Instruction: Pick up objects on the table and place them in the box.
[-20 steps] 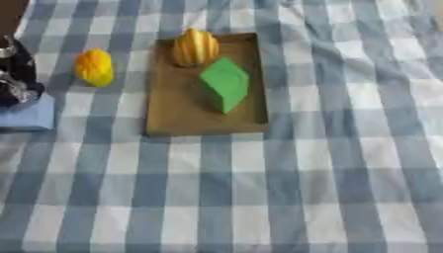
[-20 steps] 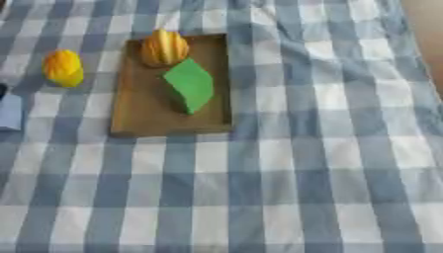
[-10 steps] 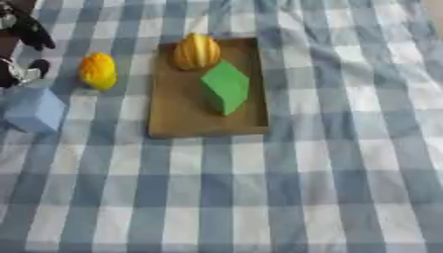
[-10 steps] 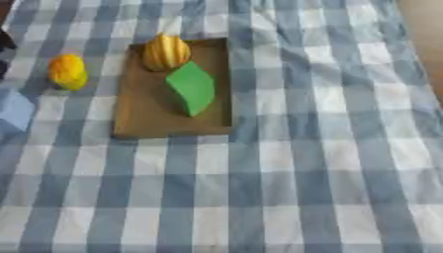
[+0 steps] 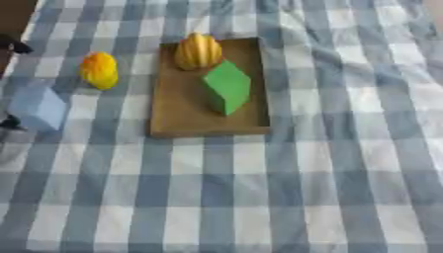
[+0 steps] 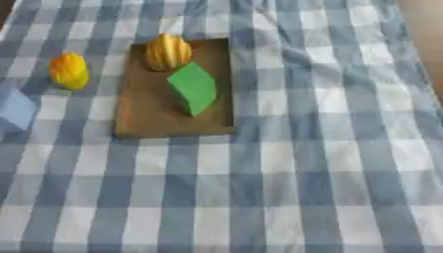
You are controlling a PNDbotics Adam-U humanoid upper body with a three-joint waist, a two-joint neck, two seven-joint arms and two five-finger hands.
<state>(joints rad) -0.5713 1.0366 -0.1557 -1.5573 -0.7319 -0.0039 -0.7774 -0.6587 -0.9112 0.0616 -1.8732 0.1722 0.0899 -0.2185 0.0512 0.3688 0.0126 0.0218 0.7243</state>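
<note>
The brown box lies flat on the checked cloth, left of centre. Inside it a yellow-orange ribbed object sits at the far end, with a green block beside it. A small orange-yellow object lies on the cloth left of the box. Nearer and further left, a light blue block stands tilted on a corner. Of my left hand, only dark bits show at the left edge, above and below the blue block. Whether it touches the block is unclear. My right hand is out of sight.
The blue-and-white checked cloth covers the whole table, with wrinkles at the far right. A dark strip lies past the table's far left corner. A bare tan surface shows past the right edge.
The light blue block has gone from lying flat to tilted and has shifted slightly right. My left hand has drawn back, so that it is mostly off the left edge.
</note>
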